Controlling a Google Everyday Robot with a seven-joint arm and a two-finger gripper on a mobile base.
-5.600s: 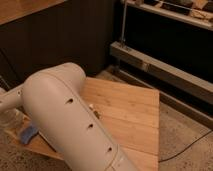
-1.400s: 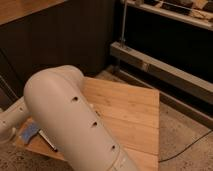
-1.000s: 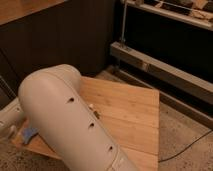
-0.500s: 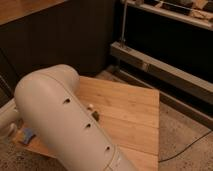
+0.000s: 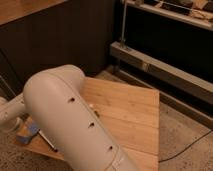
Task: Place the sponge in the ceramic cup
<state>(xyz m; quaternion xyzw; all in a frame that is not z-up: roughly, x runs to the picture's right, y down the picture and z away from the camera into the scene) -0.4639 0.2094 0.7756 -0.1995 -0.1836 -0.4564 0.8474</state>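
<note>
The big white arm (image 5: 70, 120) covered the left half of the wooden board (image 5: 125, 112) and ran out past the bottom edge. The gripper was partly in view at the lower left, at the end of the thinner link (image 5: 9, 114). Only a small light-blue piece of the sponge (image 5: 31, 130) showed beside the arm, too blurred to tell how it lay, and the ceramic cup was hidden altogether.
</note>
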